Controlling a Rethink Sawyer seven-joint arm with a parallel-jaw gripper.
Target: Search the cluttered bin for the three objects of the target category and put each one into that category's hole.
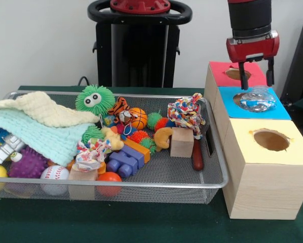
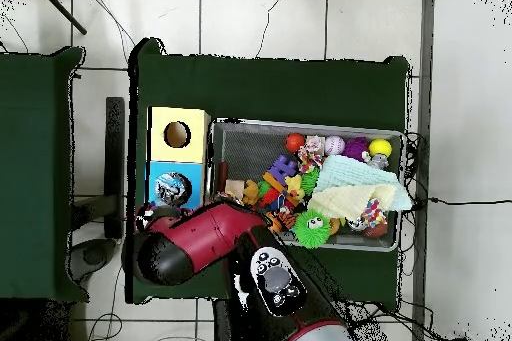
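We see the claw (image 1: 256, 76) open and empty just above a clear ball (image 1: 256, 98) resting in the blue box's hole (image 1: 241, 100), and we judge it light, slick and squashy, best pinched across its middle if regripped.

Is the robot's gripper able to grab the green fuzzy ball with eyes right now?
Probably yes. The green ball sits on top of the pile with nothing covering it, though the gripper is off above the blue box.
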